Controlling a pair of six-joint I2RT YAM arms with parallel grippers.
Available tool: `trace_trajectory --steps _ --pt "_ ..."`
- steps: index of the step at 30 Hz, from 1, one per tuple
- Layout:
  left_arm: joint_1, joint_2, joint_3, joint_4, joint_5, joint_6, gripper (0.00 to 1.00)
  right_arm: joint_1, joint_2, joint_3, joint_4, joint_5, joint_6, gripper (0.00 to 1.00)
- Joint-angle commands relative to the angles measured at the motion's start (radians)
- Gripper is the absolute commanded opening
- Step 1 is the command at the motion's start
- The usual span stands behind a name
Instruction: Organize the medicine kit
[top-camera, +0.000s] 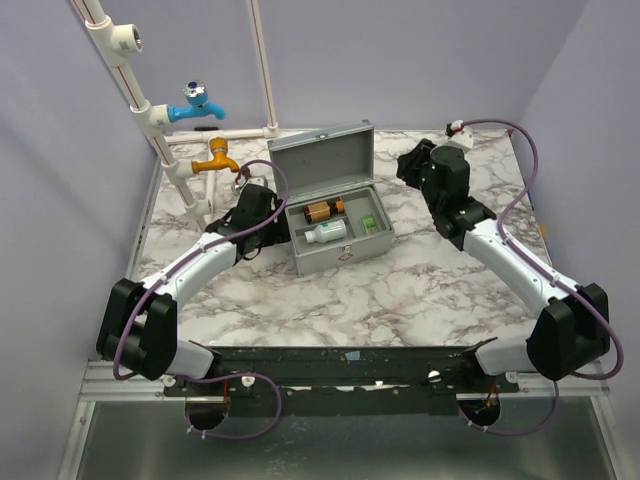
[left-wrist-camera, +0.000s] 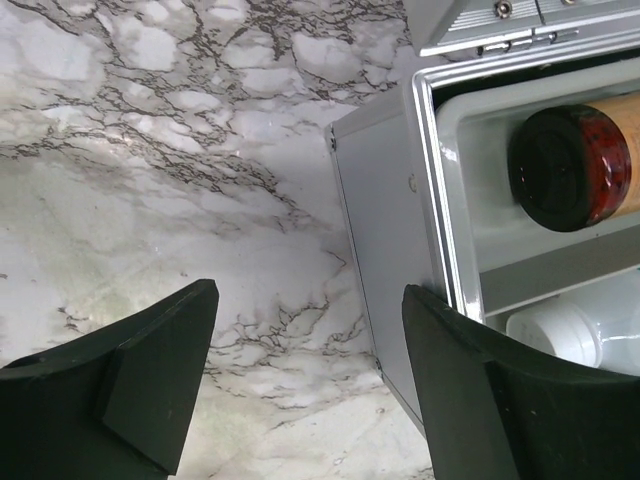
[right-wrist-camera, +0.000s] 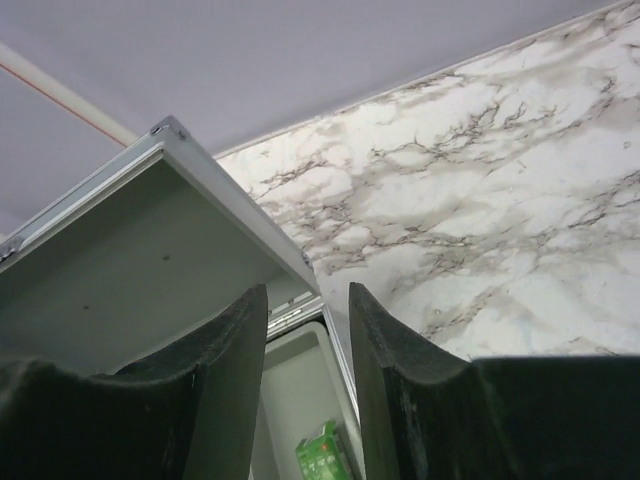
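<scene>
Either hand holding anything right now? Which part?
Nothing is held. The left hand is open over the bare table beside the medicine kit; the right hand is open near the lid, clamping nothing.

Marble-look bench (top-camera: 400, 300), white with grey veins. Back left corner has white pipes (top-camera: 130, 80) carrying a blue tap (top-camera: 197, 105), with an orange tap (top-camera: 216, 157) just below it. An amber bottle (top-camera: 323, 210) lies right behind a white bottle (top-camera: 325, 233), green packet (top-camera: 370, 222) beside them.

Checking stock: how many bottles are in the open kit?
2: an amber bottle in the medicine kit, rear compartment; a white bottle just in front. Others may be hidden.
</scene>
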Motion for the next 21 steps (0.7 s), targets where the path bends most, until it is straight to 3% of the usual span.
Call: trace_trajectory --steps 1,9,21 --pt "-0.010 0.025 0.032 0.046 -0.102 -0.009 0.77 -0.025 0.085 0.040 0.037 0.088 -0.034 0.42" --pt "-0.004 0.082 0.054 0.060 -0.129 -0.039 0.78 -0.115 0.254 0.093 0.086 -0.108 -0.011 0.42" --pt "-0.003 0.109 0.048 0.084 -0.094 -0.051 0.78 -0.253 0.523 0.242 0.175 -0.591 -0.022 0.45"
